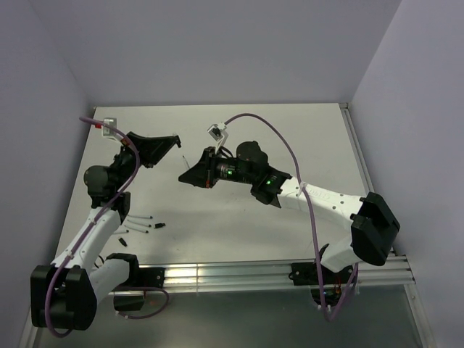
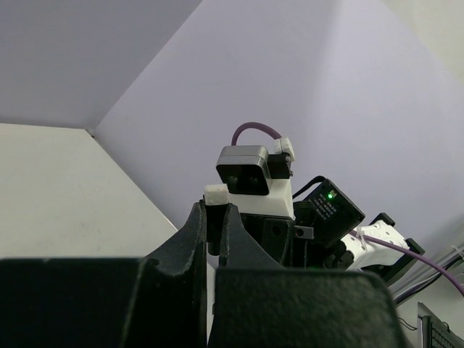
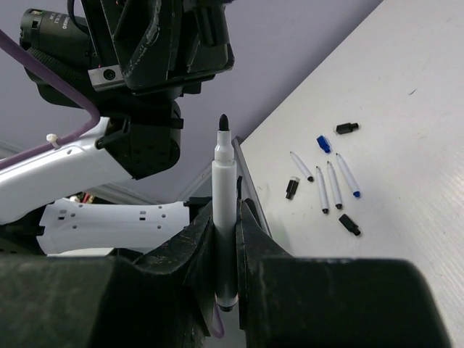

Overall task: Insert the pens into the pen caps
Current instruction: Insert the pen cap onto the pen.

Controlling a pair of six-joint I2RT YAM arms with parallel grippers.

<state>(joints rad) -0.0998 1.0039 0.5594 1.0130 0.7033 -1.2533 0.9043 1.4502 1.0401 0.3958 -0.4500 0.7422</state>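
Note:
My left gripper [image 1: 172,141] is raised above the table and shut on a black pen cap [image 2: 216,217] with a white end [image 2: 217,194]. My right gripper [image 1: 185,176] faces it, a short gap away, and is shut on a white pen [image 3: 224,190] whose black tip [image 3: 223,120] points toward the left gripper [image 3: 163,43]. The pen and cap are apart. Several more white pens [image 3: 328,183] lie on the table with a blue cap [image 3: 323,144] and black caps [image 3: 346,128] [image 3: 292,188] [image 3: 349,225]. The loose pens [image 1: 139,221] lie near the left arm in the top view.
The white table [image 1: 239,123] is enclosed by pale walls at the back and sides. An aluminium rail [image 1: 239,275] runs along the near edge by the arm bases. The right arm's purple cable [image 1: 275,138] loops over the middle of the table.

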